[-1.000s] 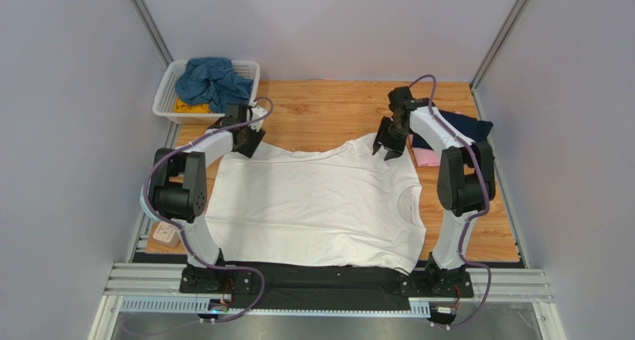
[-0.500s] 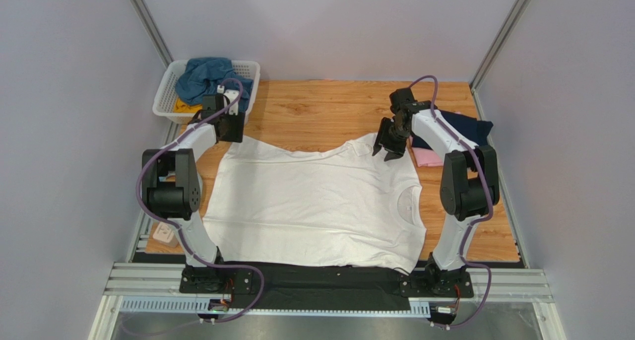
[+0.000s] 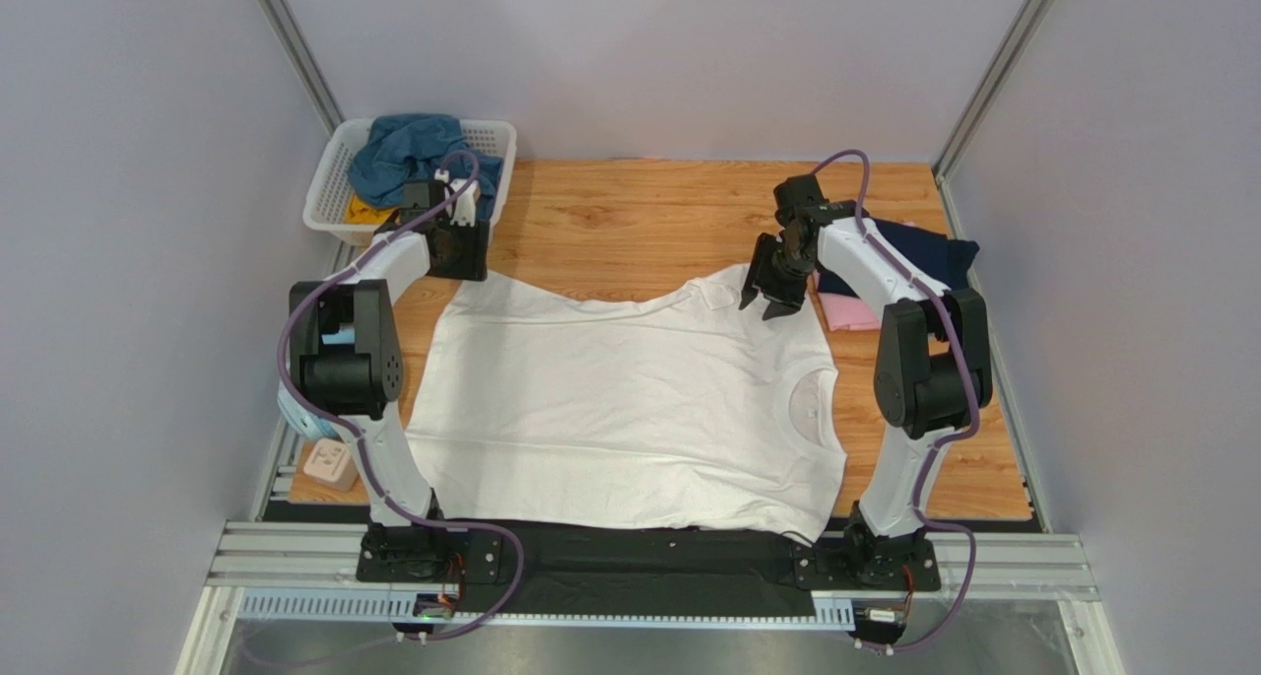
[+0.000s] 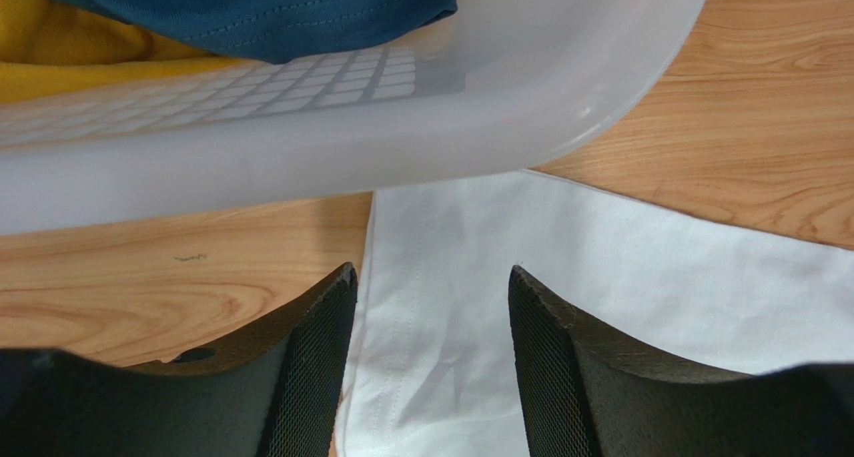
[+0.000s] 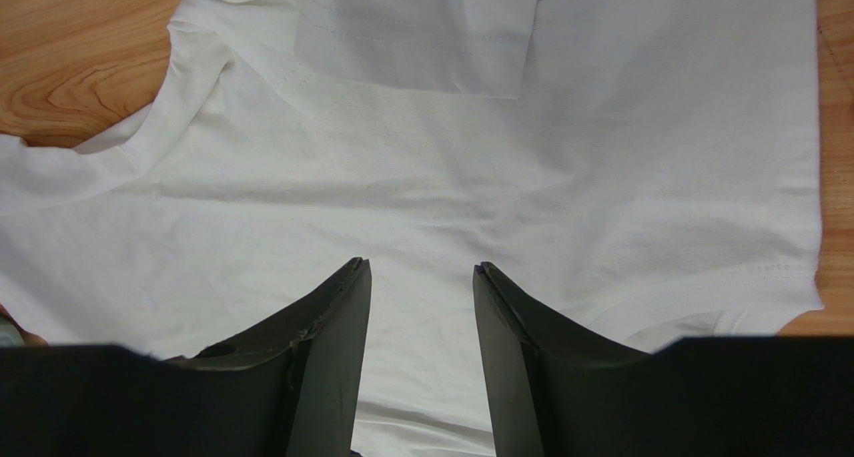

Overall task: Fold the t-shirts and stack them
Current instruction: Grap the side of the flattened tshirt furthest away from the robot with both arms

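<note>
I'm driving two arms built alike, with white shell links between chunky black joint housings. In the overhead view the left arm [image 3: 388,468] is at lower left and the right arm [image 3: 893,476] at lower right, each bolted to a black base plate [image 3: 437,560]. A lavender cable [image 3: 292,353] loops loosely along each arm. In my wrist views, the left gripper [image 4: 431,277] and right gripper [image 5: 419,269] have matte black, wedge-shaped fingers [image 4: 319,367]. The left pair's inner faces have a fine cross-hatched texture.
</note>
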`<action>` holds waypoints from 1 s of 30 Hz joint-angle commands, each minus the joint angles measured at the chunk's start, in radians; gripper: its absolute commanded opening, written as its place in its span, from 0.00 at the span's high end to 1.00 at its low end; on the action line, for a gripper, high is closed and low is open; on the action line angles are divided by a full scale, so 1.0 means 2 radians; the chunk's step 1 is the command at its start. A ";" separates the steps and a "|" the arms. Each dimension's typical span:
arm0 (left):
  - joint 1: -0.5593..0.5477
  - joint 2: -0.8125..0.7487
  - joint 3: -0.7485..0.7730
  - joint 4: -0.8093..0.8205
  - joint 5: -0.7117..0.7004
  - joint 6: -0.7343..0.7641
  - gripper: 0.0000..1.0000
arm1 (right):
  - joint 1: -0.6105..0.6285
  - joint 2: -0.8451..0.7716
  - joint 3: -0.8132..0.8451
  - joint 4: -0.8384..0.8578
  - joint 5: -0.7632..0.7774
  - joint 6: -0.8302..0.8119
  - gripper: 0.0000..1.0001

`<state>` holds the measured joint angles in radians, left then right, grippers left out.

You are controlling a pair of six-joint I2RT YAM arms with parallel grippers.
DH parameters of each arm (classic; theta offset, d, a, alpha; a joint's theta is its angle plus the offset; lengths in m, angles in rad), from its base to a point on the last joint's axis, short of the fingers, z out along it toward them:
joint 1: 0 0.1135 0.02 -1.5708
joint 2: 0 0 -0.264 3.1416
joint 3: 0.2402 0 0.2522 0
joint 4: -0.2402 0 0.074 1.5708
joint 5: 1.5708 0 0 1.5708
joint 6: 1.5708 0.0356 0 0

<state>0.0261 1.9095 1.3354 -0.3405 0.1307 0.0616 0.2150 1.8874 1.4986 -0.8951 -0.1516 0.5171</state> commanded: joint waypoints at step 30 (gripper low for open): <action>0.001 0.084 0.096 -0.028 0.007 0.034 0.50 | -0.011 -0.052 -0.011 0.013 -0.016 -0.004 0.52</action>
<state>0.0273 2.0350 1.4727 -0.4202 0.1280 0.1173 0.1951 1.8427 1.4853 -0.8917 -0.1749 0.5148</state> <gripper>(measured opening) 0.517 0.480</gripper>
